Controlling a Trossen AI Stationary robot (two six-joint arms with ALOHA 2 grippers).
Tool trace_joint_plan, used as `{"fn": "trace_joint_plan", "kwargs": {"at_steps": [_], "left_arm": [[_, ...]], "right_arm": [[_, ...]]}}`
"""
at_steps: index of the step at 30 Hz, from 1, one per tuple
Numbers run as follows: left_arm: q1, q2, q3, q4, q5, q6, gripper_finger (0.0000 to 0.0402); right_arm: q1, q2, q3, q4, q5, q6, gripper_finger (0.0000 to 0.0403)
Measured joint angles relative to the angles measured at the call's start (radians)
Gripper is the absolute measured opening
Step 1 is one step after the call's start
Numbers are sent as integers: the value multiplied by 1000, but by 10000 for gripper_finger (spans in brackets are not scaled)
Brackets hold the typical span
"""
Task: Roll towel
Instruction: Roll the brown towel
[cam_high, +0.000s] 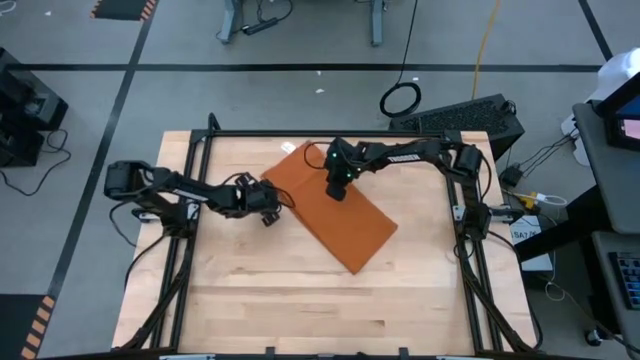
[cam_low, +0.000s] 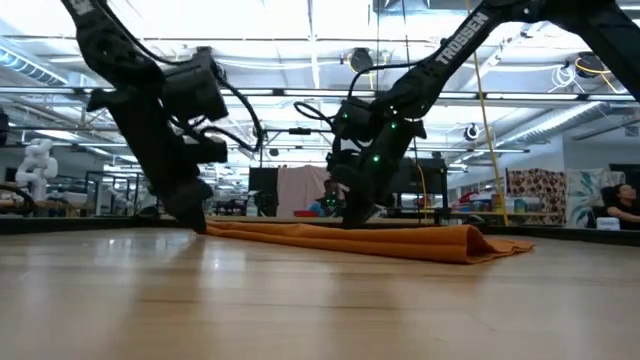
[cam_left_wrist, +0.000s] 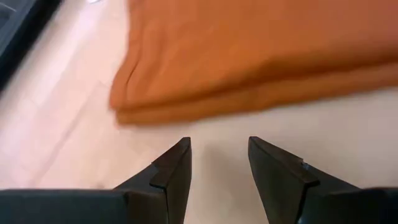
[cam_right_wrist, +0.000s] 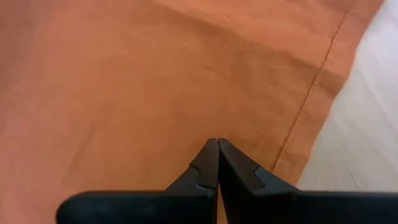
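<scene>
The wooden table (cam_high: 250, 290) carries the towel (cam_high: 345, 215), folded into a long flat strip lying diagonally across its middle and not yet rolled. The right gripper (cam_high: 337, 190), fingers pressed together with nothing between them, bears down on the cloth near its middle, probably to pin it. The left gripper (cam_high: 272, 213), fingers apart, sits low just beside the strip's folded edge, seemingly ready to take it.

Left gripper (cam_left_wrist: 219, 163) low, fingers parted; right gripper (cam_right_wrist: 217, 163) lowered from its outstretched arm, fingers closed together.
</scene>
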Motion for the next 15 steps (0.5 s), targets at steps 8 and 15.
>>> {"fn": "trace_joint_plan", "kwargs": {"at_steps": [8,15], "left_arm": [[88,109,2,252,-31,188,166],[129,67,2,274,-28,304,166]], "right_arm": [[86,-3,-2,-65,132,230,0],[150,-52,-8,-111,197,262,0]]}}
